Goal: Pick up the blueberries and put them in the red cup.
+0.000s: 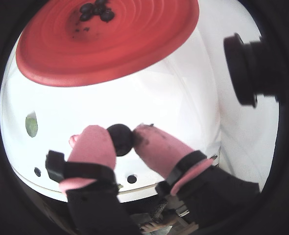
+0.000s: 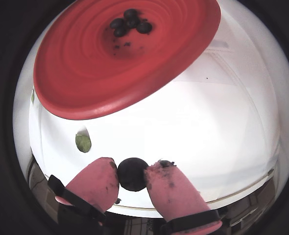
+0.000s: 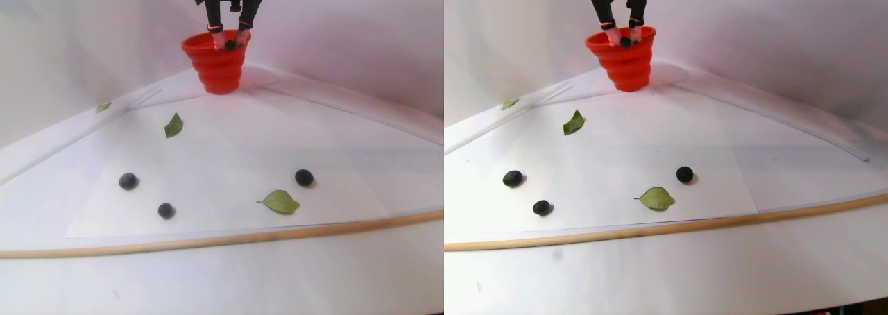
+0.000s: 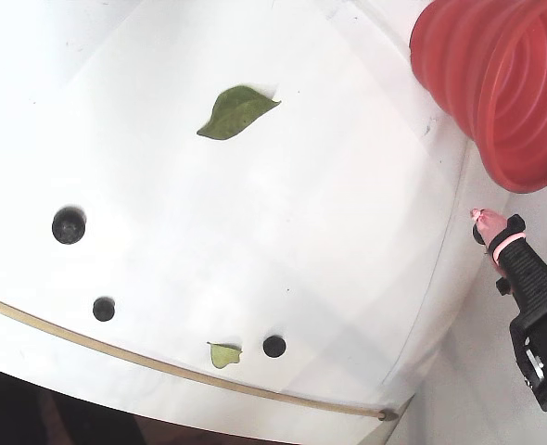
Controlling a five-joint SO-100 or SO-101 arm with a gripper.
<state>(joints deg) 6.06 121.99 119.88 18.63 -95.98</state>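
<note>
The gripper (image 2: 132, 175) is pinching one dark blueberry (image 2: 132, 174) between its pink-tipped fingers (image 2: 96, 180), and in both wrist views the jaws are pressing on the berry's two sides, holding it off the white table (image 2: 223, 142). Just beyond the fingers a small green leaf (image 2: 83, 143) is lying on the white surface, and past that the red cup (image 2: 110, 78) is filling the upper part of the view, its wide mouth facing the camera with a cluster of berries (image 2: 130, 23) sitting at the bottom. The carry step is under way, judging by the berry held aloft close to the cup. In the stereo pair view the fingertips are hanging at the cup's rim (image 3: 214, 41), though whether the berry is fully over the mouth is hard to tell from that angle. The next move seems to call for centring over the opening and parting the fingers. Three more loose berries (image 3: 127, 181) are waiting on the near part of the table, well apart from the cup.
</note>
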